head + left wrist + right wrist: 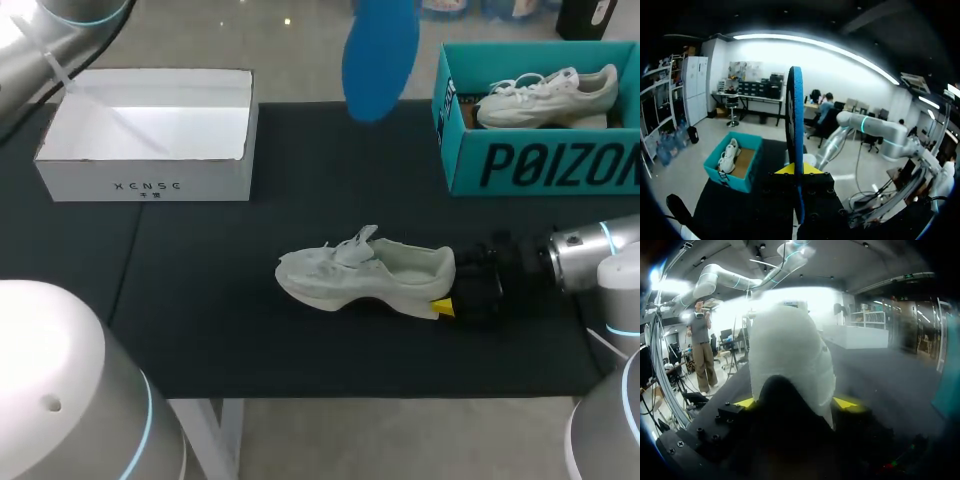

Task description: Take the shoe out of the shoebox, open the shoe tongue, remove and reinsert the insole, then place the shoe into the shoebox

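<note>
Two holds are in play. The right gripper (795,402) is clamped across the heel of the white shoe (365,272), which rests on its sole on the table. The left gripper (796,170) pinches the blue insole (380,50) edge-on, raised well beyond the shoe. Likely risk: the limp insole buckles or snags on the shoe's collar if it enters at a poor angle, or pushing twists the shoe in its heel grip.
</note>
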`<state>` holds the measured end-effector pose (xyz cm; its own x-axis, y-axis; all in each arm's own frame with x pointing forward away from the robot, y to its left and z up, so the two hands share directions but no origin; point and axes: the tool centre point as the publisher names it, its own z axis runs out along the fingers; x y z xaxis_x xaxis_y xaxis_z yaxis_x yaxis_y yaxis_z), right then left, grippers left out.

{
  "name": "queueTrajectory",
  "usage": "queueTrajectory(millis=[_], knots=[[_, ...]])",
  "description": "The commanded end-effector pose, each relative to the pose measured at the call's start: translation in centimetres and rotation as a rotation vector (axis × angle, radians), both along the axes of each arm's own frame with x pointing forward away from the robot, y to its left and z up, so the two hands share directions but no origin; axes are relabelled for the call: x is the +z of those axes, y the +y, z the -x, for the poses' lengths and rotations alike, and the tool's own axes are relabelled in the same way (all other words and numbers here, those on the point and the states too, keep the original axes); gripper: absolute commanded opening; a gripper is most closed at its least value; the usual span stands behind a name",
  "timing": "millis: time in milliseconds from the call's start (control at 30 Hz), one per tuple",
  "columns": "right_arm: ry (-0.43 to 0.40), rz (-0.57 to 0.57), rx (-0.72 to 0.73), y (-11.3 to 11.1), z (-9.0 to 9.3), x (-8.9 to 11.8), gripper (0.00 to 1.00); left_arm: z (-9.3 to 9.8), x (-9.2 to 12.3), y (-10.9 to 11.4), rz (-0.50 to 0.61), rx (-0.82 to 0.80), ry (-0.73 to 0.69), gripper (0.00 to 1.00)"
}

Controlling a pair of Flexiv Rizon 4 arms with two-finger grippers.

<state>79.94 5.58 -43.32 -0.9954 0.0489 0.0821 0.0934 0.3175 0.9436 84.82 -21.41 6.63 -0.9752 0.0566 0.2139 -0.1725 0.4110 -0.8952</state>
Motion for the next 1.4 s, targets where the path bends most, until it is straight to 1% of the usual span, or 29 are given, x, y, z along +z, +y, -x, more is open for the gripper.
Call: queueTrajectory(millis=[33, 133, 200, 267, 400, 467, 533, 833, 867, 900, 1000, 1100, 1267, 1400], knots=[[0.000, 0.002, 0.000, 0.2, 0.0, -0.4, 0.00, -0.3, -0.6, 1.5, 0.007, 0.035, 0.001, 0.00], [0.000, 0.002, 0.000, 0.2, 0.0, -0.4, 0.00, -0.7, -0.5, 2.0, 0.053, 0.012, 0.037, 0.00], [0.000, 0.002, 0.000, 0.2, 0.0, -0.4, 0.00, -1.0, -0.4, 2.3, 0.115, -0.053, 0.090, 0.00], [0.000, 0.002, 0.000, 0.2, 0.0, -0.4, 0.00, -1.3, -0.1, 2.4, 0.103, -0.060, 0.086, 0.00], [0.000, 0.002, 0.000, 0.2, 0.0, -0.4, 0.00, -1.3, 0.6, 2.7, 0.125, -0.105, 0.109, 0.00], [0.000, 0.002, 0.000, 0.2, 0.0, -0.4, 0.00, -1.4, 0.9, 2.9, 0.103, -0.077, 0.097, 0.00], [0.000, 0.002, 0.000, 0.2, 0.0, -0.4, 0.00, -1.6, 0.9, 3.1, 0.123, -0.088, 0.119, 0.00], [0.000, 0.002, 0.000, 0.2, 0.0, -0.4, 0.00, -1.6, 0.9, 3.1, 0.124, -0.092, 0.111, 0.00], [0.000, 0.002, 0.000, 0.2, 0.0, -0.4, 0.89, -1.6, 0.9, 3.1, 0.124, -0.092, 0.111, 0.00], [0.000, 0.002, 0.000, 0.2, 0.0, -0.4, 1.00, -1.6, 0.9, 3.1, 0.124, -0.092, 0.111, 0.00], [-0.007, 0.001, -0.003, 0.0, 0.2, -0.4, 1.00, -1.6, 0.9, 3.1, 0.124, -0.092, 0.111, 0.00], [-0.023, 0.007, -0.032, -1.0, 0.4, -0.1, 1.00, -1.6, 0.9, 3.1, 0.124, -0.092, 0.111, 0.00], [-0.054, 0.017, -0.041, -2.6, 0.5, 1.2, 1.00, -1.6, 0.9, 3.1, 0.124, -0.092, 0.111, 0.00], [-0.071, 0.075, -0.047, -4.1, 0.6, 2.7, 1.00, -1.6, 0.9, 3.1, 0.124, -0.092, 0.111, 0.00]])
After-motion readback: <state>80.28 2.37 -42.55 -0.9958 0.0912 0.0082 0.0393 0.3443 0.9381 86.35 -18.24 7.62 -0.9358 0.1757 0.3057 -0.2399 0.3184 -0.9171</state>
